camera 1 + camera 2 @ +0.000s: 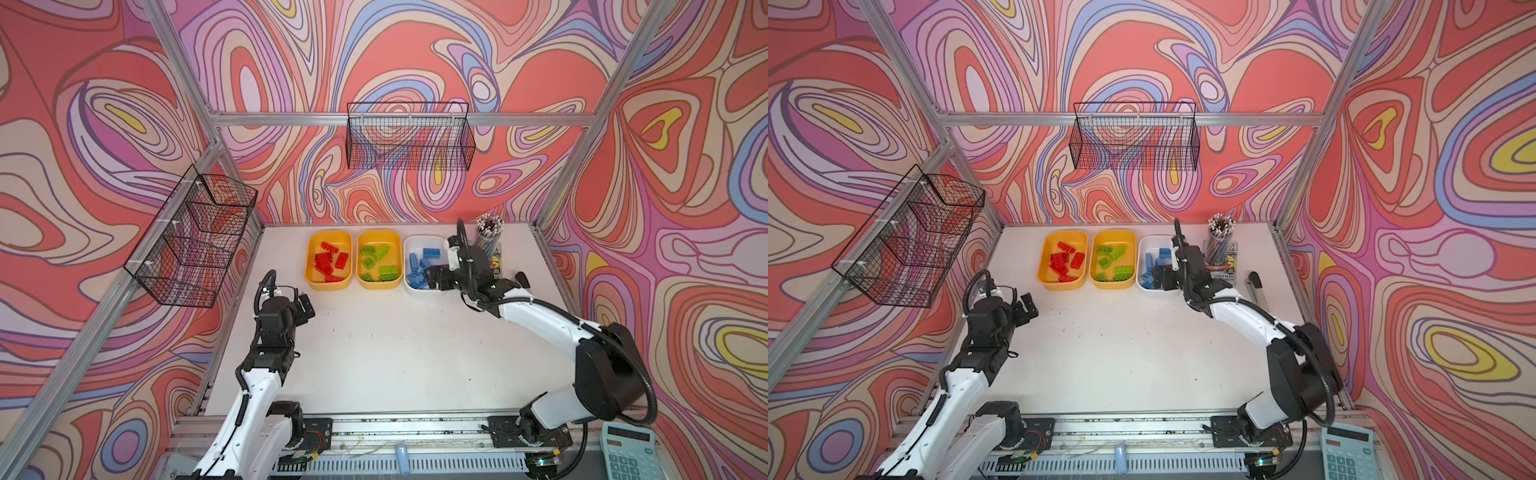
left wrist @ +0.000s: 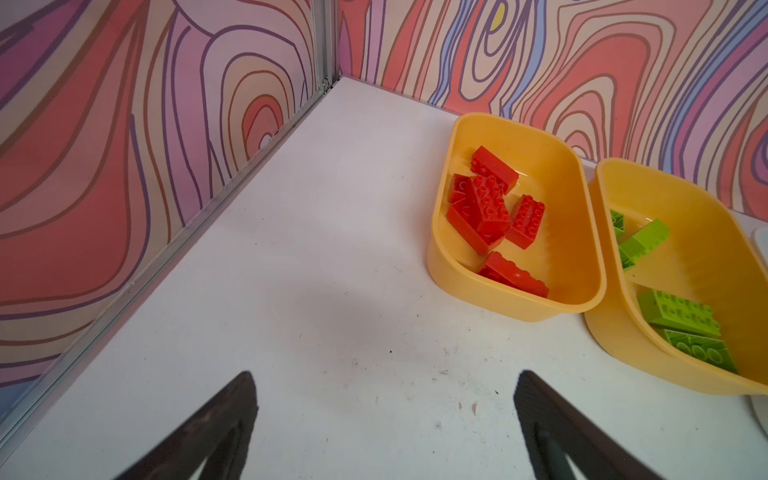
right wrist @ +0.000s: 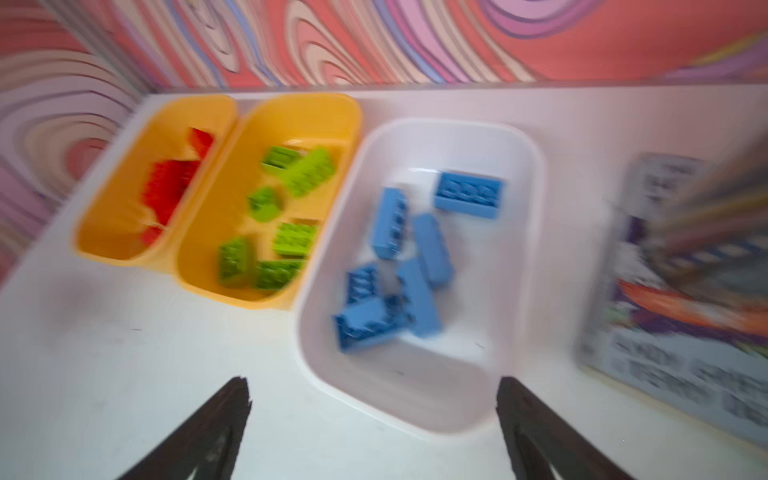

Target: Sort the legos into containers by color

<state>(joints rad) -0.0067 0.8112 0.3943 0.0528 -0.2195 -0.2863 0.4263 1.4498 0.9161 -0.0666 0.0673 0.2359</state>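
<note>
Three containers stand in a row at the back of the table. The left yellow tub (image 1: 312,266) (image 2: 519,309) holds several red legos (image 1: 328,259) (image 2: 490,212). Green legos (image 1: 378,262) (image 3: 291,208) lie in the middle yellow tub (image 1: 362,245). The white tub (image 1: 409,286) (image 3: 415,399) holds blue legos (image 1: 419,264) (image 3: 419,286). My left gripper (image 1: 307,309) (image 2: 385,374) hangs open and empty over bare table in front of the red tub. My right gripper (image 1: 440,276) (image 3: 372,379) is open and empty above the white tub's front edge. The right wrist view is blurred.
A clear cup of pencils (image 1: 489,232) stands on a booklet (image 1: 495,264) right of the white tub, close behind my right arm. Black wire baskets hang on the left wall (image 1: 195,237) and back wall (image 1: 409,137). A calculator (image 1: 629,453) lies off the table's front right corner.
</note>
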